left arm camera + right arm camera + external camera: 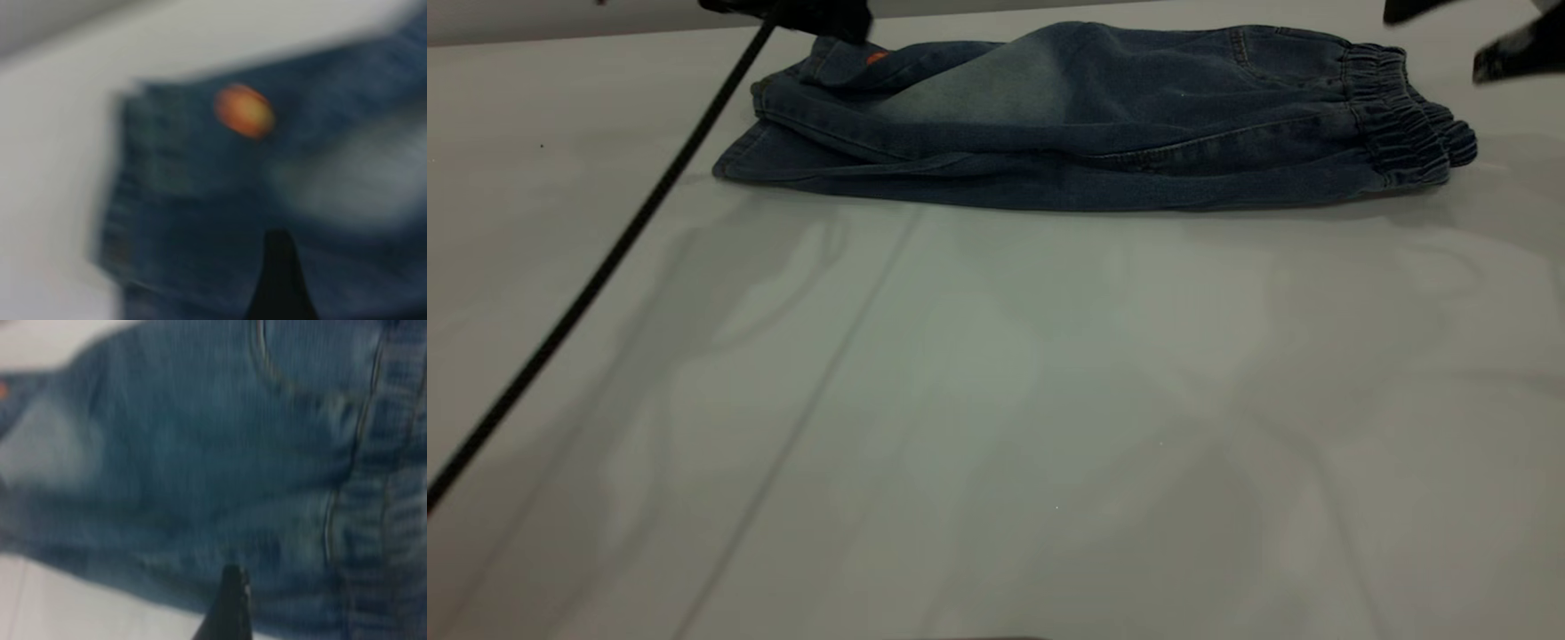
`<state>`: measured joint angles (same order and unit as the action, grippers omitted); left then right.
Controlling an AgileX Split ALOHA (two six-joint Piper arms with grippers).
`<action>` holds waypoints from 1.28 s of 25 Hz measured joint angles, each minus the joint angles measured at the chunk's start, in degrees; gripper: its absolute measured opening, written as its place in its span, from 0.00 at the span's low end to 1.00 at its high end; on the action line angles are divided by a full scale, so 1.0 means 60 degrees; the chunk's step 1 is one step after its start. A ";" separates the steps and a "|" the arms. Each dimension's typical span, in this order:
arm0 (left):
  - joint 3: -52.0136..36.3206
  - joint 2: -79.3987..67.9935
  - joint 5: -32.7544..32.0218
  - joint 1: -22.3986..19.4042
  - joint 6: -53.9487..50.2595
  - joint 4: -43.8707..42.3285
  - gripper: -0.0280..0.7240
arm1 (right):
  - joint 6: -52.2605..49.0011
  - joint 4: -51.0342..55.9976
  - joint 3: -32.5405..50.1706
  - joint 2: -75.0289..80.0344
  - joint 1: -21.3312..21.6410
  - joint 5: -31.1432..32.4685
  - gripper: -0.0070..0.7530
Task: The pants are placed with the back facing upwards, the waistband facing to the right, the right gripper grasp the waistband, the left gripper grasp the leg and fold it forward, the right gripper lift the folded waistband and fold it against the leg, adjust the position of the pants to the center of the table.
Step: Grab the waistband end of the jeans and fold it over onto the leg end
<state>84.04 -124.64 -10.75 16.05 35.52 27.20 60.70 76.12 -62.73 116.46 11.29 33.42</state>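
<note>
Table: large plain white matte tabletop fills the lower two thirds of the exterior view; nothing lies on this near part except a braided black cable slanting from lower left up to top centre-left.
Pants: small faded blue denim shorts lie across the upper part of the frame, already doubled lengthwise, layered edges facing the camera, a pale bleached patch on the top layer.
Waistband: gathered elastic denim band at upper right, stacked in two layers, resting on the table.
Leg: leg end with a scrap of orange print at upper left of the shorts; in the left wrist view the orange print shows on the denim.
Left gripper: black blocky claw at the top edge, above the leg end; fingers open or closed, cannot tell. One dark finger shows over the cloth.
Right gripper: black angular claw at far upper right, just beyond the waistband, apart from it; fingers open. One finger hangs above denim near the hem edge.
Progress: first fold looks done. Left, by my reading: carry waistband over onto the leg, then shift the bundle to centre; it sits toward the far side.
</note>
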 joint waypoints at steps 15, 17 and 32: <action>0.0927 0.0000 -0.3156 0.0000 0.0028 -0.0076 0.68 | 0.1542 0.1477 -0.0074 0.1589 0.0000 -0.0030 0.82; 0.0927 0.0000 -0.3156 0.0000 0.0028 -0.0076 0.68 | 0.1977 0.1880 -0.0074 0.1771 0.0000 -0.0041 0.81; 0.0927 -0.0202 -0.3147 0.0102 -0.0010 -0.0067 0.69 | 0.2458 0.2746 -0.0170 0.2358 0.0007 0.0295 0.07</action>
<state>89.61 -125.85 -29.63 16.67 35.46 26.80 75.45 92.60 -63.75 130.61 11.33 35.19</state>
